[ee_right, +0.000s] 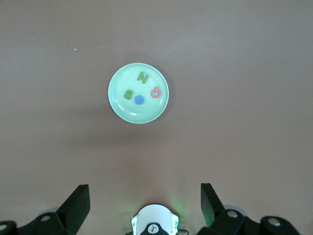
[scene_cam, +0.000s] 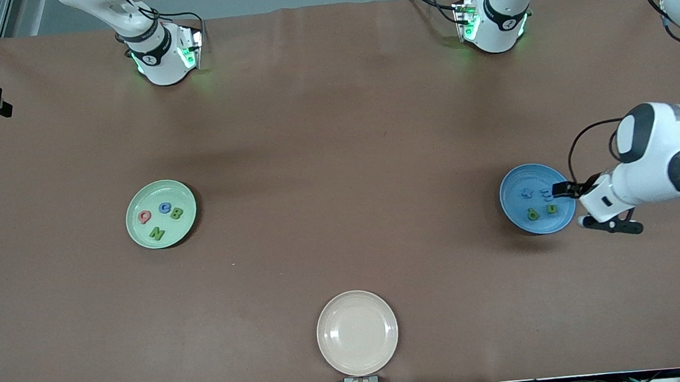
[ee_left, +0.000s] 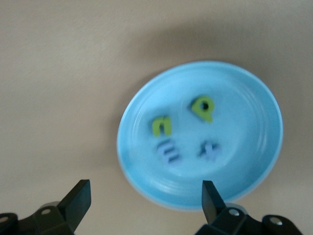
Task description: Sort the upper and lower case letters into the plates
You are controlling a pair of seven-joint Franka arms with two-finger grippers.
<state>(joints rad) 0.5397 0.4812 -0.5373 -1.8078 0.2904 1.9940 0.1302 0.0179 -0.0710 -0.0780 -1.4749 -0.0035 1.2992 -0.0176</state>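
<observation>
You see caps in green plate (scene_cam: 133, 224), smalls in blue plate (scene_cam: 510, 204): sorted. Left gripper (scene_cam: 570, 204) by blue plate and right gripper (ee_right: 145, 196), high over bench, both wide open, empty.

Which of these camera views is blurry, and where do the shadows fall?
Left wrist view: soft and smeared, the letters in the blue plate fuzzy. Right wrist view: sharp, the pale green plate crisp. Front view: even light, soft shadows beside both plates, green glow at the arm bases.

plates (scene_cam: 158, 191): 3 (green 1, blue (scene_cam: 515, 185) 1, beige (scene_cam: 355, 303) 1) | letters (scene_cam: 165, 208): 8 (capitals 4, small (scene_cam: 533, 214) 4) | arms: 2
</observation>
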